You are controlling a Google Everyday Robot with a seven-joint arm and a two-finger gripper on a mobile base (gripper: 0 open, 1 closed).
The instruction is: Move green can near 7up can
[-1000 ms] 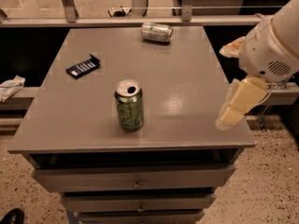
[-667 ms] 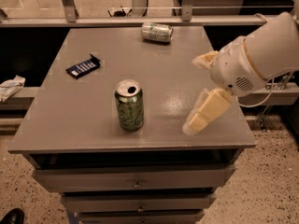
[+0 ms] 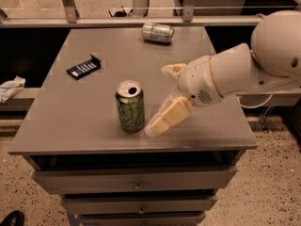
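The green can stands upright near the front middle of the grey table, its silver top open. The 7up can, pale silver with light green markings, lies on its side at the far edge of the table. My gripper is just right of the green can, low over the table, and open. One cream finger reaches close to the can's right side; the other finger sits further back. It holds nothing.
A dark blue packet lies on the left part of the table. Drawers are under the tabletop. A rail runs behind the table. A white cloth lies on a ledge at the left.
My arm has swung left from the table's right edge toward the green can. The gripper now sits right beside it. Neither can has moved.
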